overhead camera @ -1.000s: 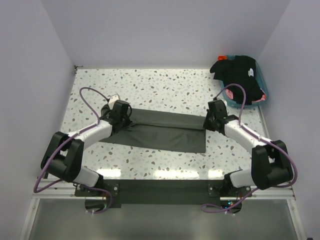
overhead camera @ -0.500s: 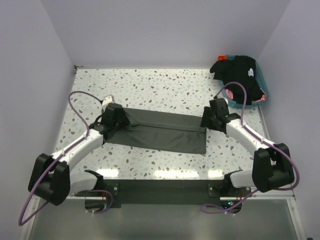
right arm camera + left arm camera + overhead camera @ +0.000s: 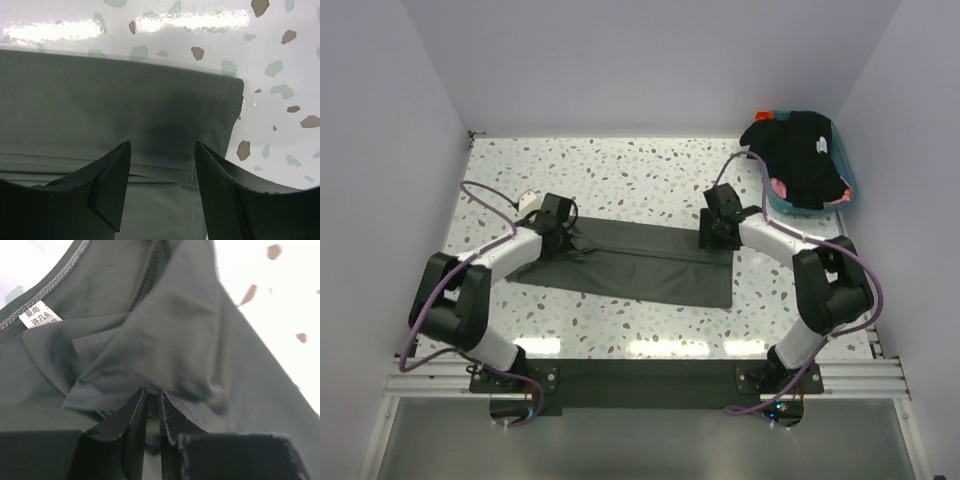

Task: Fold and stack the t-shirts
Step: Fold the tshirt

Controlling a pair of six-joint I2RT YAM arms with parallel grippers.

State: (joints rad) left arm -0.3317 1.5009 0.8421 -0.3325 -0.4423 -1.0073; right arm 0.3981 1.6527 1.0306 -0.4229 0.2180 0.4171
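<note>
olive t-shirt [image 3: 640, 265] pinched at the neck end, hem end not yet gripped

the table [image 3: 620, 165] carries one olive t-shirt laid out as a long band across its middle, already doubled lengthwise, with the neck end on the left and the hem end on the right. the tub [image 3: 842, 200] sits in the far right corner, well apart from it, with black t-shirts [image 3: 798, 155] heaped in it and hanging over the rim.

the left gripper [image 3: 558, 222] is at the neck end. its wrist view shows the left gripper [image 3: 150, 400] pressed almost together on a bunched ridge of cloth, just below the collar [image 3: 50, 287] and its white label [image 3: 41, 317]. the right gripper [image 3: 717, 222] is at the far hem corner. its wrist view shows the right gripper [image 3: 162, 150] spread wide above the cloth, beside the stitched hem [image 3: 220, 115], holding nothing.

the step in hand looks like taking both ends for the next fold. to do it well, the right gripper should come down with both fingers over the hem corner and catch every layer, not just the top one. the left pinch holds a wrinkle rather than a flat edge, so it may drag the cloth crooked. both ends should lift together and level, and the band should be kept taut enough that the fold lands square.
</note>
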